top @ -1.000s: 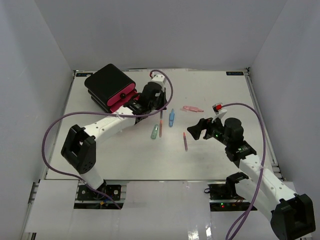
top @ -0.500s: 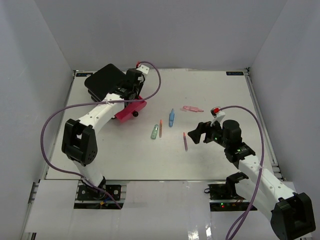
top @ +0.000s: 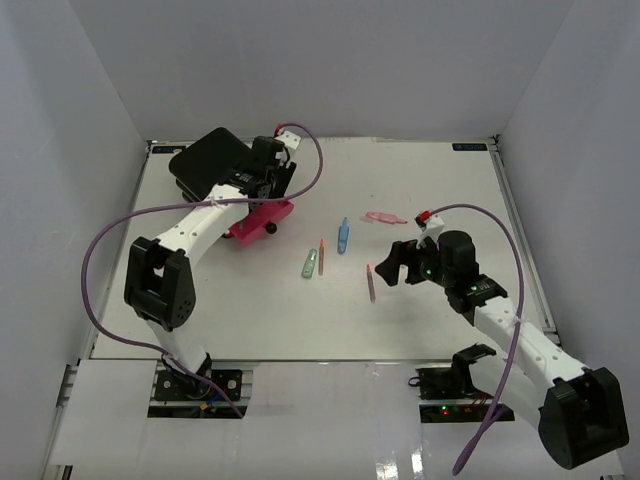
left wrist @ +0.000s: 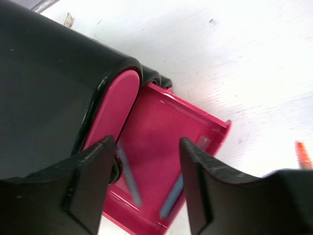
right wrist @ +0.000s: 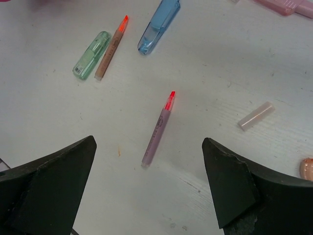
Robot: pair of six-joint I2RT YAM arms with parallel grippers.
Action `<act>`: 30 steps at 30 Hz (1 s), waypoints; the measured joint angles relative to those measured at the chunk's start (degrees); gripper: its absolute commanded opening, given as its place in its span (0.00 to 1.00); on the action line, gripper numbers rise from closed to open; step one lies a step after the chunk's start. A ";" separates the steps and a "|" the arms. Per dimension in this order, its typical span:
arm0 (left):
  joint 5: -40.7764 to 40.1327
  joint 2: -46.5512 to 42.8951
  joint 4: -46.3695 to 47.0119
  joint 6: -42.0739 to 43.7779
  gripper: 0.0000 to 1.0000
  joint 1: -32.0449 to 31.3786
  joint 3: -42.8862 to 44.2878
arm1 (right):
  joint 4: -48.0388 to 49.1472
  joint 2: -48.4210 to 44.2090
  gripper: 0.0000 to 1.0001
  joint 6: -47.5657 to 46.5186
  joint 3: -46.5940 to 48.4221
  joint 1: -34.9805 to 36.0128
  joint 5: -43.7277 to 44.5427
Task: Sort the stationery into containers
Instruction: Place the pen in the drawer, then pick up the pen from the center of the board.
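Your left end effector (left wrist: 146,147) hangs over the pulled-out pink drawer (left wrist: 168,122). Its fingers (left wrist: 88,181) are partly apart, with nothing between them. A grey-blue stick (left wrist: 128,174) and a lighter blue stick (left wrist: 171,198) sit inside that drawer, too blurred to name. The drawer sticks out of the black box (left wrist: 44,88) at the far left of the tabletop (top: 450,190). The closed drawer front (left wrist: 115,112) above it is flush with the box.

Your right end effector (right wrist: 148,143) is spread wide and holds nothing. It hovers above the purple pen (right wrist: 159,128), which has a red tip and lies flat between the fingers in the wrist view, untouched.

The other stationery is loose mid-tabletop. The green piece (right wrist: 91,55) and orange pen (right wrist: 111,48) lie just beside each other. The blue piece (right wrist: 157,27) is near them, farther back. The pale pink stub (right wrist: 255,116) is off to the right of the purple pen. The pink piece (top: 384,217) is farther back, apart from the rest.
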 measured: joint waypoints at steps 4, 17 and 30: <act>3.65 -4.68 0.07 -3.21 0.82 0.00 -0.04 | -2.82 4.37 0.97 0.04 5.90 2.78 3.48; 10.03 -35.85 21.22 -19.21 0.98 0.17 -29.75 | -9.16 30.75 0.91 3.89 26.36 20.15 20.50; 7.37 -40.74 29.66 -22.86 0.98 0.33 -36.30 | -14.51 51.54 0.63 10.08 43.65 27.56 29.70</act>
